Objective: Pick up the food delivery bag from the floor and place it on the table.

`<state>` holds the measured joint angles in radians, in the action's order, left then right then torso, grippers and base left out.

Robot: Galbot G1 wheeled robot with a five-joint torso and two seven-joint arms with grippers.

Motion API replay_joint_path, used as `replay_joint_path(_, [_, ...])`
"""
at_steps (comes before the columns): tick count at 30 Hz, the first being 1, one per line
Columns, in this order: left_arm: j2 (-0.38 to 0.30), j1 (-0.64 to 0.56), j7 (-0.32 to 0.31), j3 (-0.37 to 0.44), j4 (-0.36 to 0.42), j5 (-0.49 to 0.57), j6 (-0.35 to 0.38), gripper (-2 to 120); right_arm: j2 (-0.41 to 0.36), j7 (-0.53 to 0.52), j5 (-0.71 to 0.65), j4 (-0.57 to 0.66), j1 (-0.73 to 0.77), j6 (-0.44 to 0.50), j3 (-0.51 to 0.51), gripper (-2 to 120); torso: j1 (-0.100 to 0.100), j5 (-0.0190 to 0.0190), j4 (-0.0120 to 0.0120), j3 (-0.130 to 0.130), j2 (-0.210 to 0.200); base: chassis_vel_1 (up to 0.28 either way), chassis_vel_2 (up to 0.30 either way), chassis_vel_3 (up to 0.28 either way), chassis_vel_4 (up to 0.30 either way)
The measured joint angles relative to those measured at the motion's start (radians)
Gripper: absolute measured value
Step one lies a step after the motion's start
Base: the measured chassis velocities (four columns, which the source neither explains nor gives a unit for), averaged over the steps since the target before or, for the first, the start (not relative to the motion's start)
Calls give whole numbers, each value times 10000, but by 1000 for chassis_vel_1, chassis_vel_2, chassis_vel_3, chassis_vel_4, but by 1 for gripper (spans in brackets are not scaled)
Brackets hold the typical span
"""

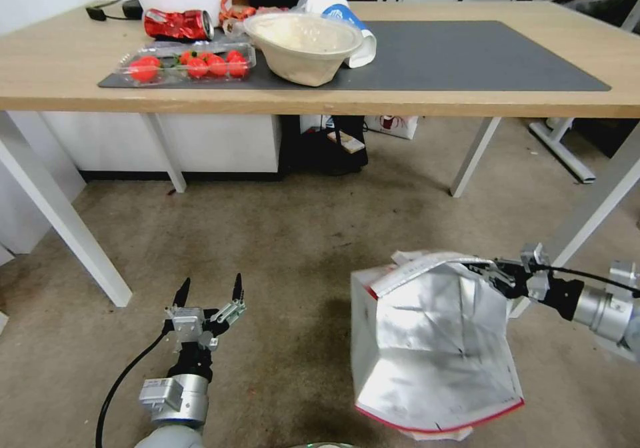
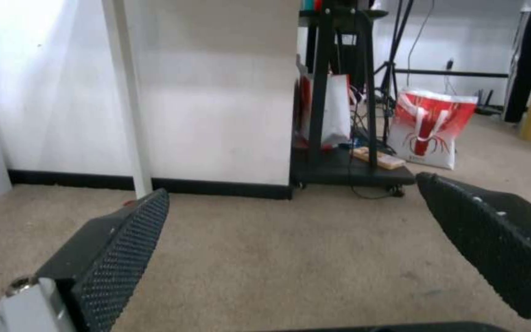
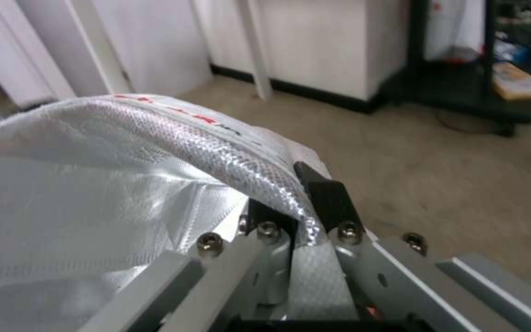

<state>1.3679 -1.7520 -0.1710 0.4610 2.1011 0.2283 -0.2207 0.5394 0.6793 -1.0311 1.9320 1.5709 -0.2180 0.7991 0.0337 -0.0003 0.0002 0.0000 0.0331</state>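
Silver-lined, red-edged food delivery bag (image 1: 433, 348)

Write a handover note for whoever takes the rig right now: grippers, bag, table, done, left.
Right gripper: shut on the top rim of the food delivery bag, pinching the white woven edge.
Left gripper: open, holding nothing, low over the floor to the left of the bag.
Bag: in front of the table, mouth open, foil lining showing. Whether its base is on the carpet or just off it cannot be told.
Table: left half of the dark mat holds a tomato tray, bowl, can and cup; right half is bare.
Done: grasp. Left: lift and set the bag on the table.
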Motion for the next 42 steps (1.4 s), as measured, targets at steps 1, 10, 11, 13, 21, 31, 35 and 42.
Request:
replay_joint_path(1, [6,0,-23,18,19,9,-15,100,-70,-77,-232,225,46,-83,59,0,-1,0,-1,0,0,0,0,0,0])
replay_joint_path(10, [-4,-14,-48,85,208,187,80,100,-346,-595,-1571,1194,-11,-510,116,0,0,2,-1,0,0,0,0,0,0])
replay_joint_path(11, [-4,-14,-48,85,208,187,80,100,-346,-595,-1571,1194,-11,-510,116,0,0,2,-1,0,0,0,0,0,0])
replay_joint_path(13, [-19,-16,-30,115,258,238,100,100,-384,-674,-1870,1367,-34,-596,127,0,-1,2,-1,0,0,0,0,0,0])
replay_joint_path(21, [-37,-20,-90,150,376,244,236,100,-329,-683,-2050,1774,32,-776,127,0,-1,2,-2,0,0,0,0,0,0])
replay_joint_path(31, [-25,-75,-68,165,569,221,670,100,-188,-720,-2116,2127,85,-875,76,0,-1,3,-1,0,0,0,0,0,0])
replay_joint_path(35, [-28,-77,-80,163,578,179,672,100,-138,-698,-2014,2131,159,-876,72,0,0,2,-1,0,0,0,0,0,0])
replay_joint_path(42, [-61,-72,-90,168,604,164,668,100,32,-633,-1890,2191,321,-876,118,0,-1,2,0,0,0,0,0,0,0])
